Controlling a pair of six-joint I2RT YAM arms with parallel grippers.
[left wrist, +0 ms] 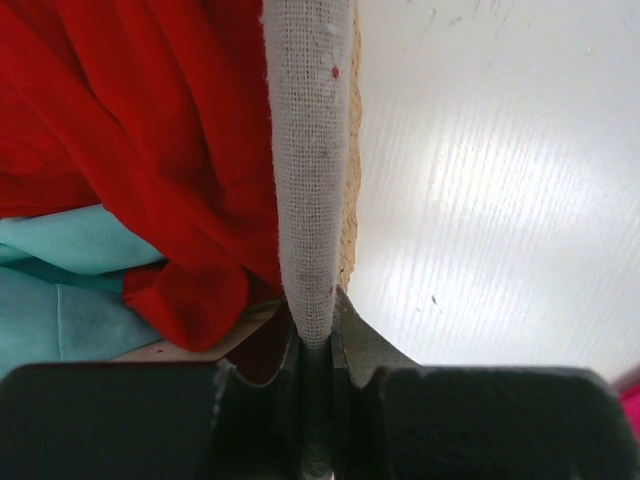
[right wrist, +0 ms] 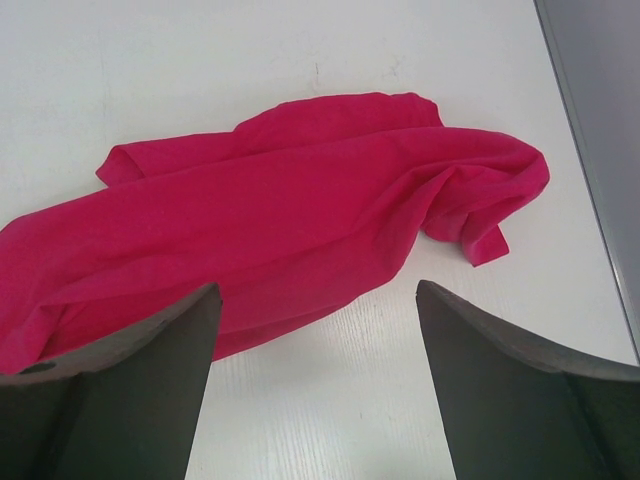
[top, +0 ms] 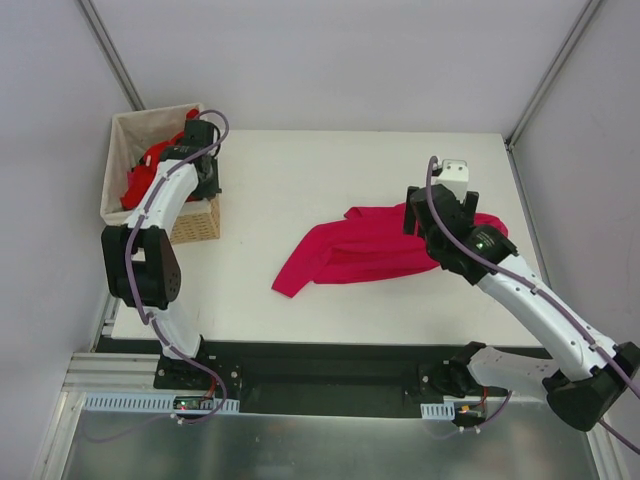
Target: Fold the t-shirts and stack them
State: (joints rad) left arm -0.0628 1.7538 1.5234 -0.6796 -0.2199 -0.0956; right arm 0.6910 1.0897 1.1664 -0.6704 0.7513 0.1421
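Where the top camera looks down, a magenta shirt (top: 365, 250) lies crumpled and spread on the white table (top: 300, 180), right of centre. The right gripper (top: 415, 218) sits over its right part. At the far left corner stands a basket (top: 120, 150) with a red shirt (top: 150, 165) heaped inside, and the left gripper (top: 203, 135) is at the basket's right wall, beside that heap. Left wrist view: jaws closed thin on the basket's cloth-lined rim (left wrist: 310, 200), which rises straight up from between them. The red shirt (left wrist: 150, 150) is bunched just left of the rim inside the basket, with a teal cloth (left wrist: 60, 290) under it; bare table to the right. The shirt itself is not in the jaws. Right wrist view: fingers (right wrist: 150, 370) spread wide, holding nothing. The magenta shirt (right wrist: 280, 220) stretches across just beyond them, its near hem reaching the gap between the fingertips, one sleeve end pointing right.
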